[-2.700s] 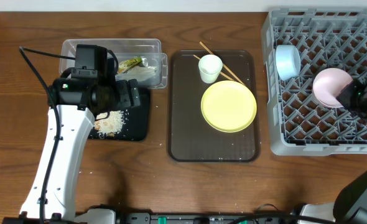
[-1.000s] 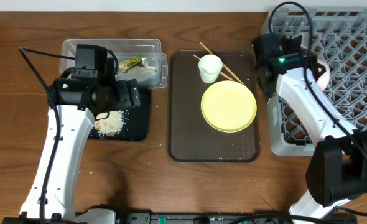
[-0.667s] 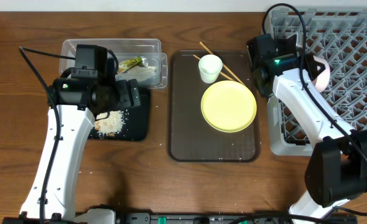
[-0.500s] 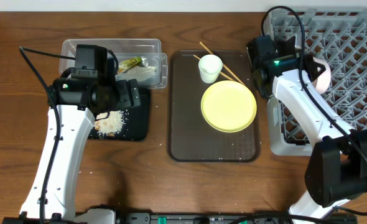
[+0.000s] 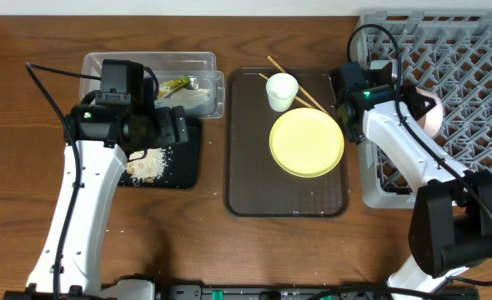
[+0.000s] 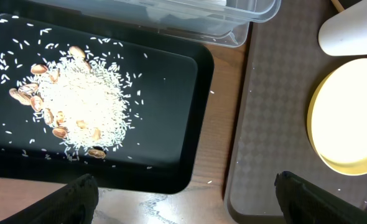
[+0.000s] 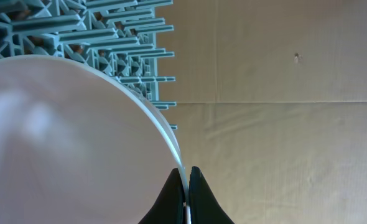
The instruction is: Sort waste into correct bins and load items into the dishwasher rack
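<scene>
My right gripper is shut on the thin rim of the small pink bowl, which hangs tilted over the left part of the grey dishwasher rack. From overhead the bowl looks pinkish beside the right gripper. My left gripper is open and empty above the right edge of the black tray, which holds rice scraps. The yellow plate, white cup and chopsticks lie on the brown tray. The light blue bowl is hidden.
The clear tub behind the black tray holds the green-and-orange wrapper and crumpled paper. The right arm crosses the rack's left wall. A strip of wooden table separates the black tray from the brown tray.
The right arm has shifted a little left and towards the table's back with the bowl still pinched. The left arm has stayed put.
</scene>
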Robot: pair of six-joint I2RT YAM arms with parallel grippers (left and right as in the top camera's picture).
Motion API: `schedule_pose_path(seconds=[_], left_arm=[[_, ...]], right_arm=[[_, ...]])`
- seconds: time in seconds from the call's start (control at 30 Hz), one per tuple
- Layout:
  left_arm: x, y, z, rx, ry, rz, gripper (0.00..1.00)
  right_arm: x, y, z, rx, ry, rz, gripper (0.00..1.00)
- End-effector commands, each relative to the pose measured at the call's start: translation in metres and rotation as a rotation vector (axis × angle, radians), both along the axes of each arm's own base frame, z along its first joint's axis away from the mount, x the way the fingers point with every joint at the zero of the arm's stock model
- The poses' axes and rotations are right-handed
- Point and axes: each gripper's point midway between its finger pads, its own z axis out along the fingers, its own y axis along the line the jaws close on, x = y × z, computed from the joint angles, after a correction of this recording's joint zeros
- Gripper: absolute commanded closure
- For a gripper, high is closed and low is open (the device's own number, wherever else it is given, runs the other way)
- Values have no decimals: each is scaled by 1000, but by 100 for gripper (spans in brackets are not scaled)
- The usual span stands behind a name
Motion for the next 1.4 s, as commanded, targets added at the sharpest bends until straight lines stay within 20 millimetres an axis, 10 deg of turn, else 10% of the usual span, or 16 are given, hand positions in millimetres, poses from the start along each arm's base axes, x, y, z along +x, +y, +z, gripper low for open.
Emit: schedule_pose_path(seconds=[0.0, 0.8, 1.37], left_arm=[[1, 3, -1, 14, 3, 2, 7], [1, 3, -1, 14, 3, 2, 7], [1, 3, -1, 14, 3, 2, 7]], right_arm=[[-4, -3, 9, -88, 17, -8, 99], [-1, 36, -29, 35, 125, 127, 94], [19, 74, -30, 199, 69, 232, 20]])
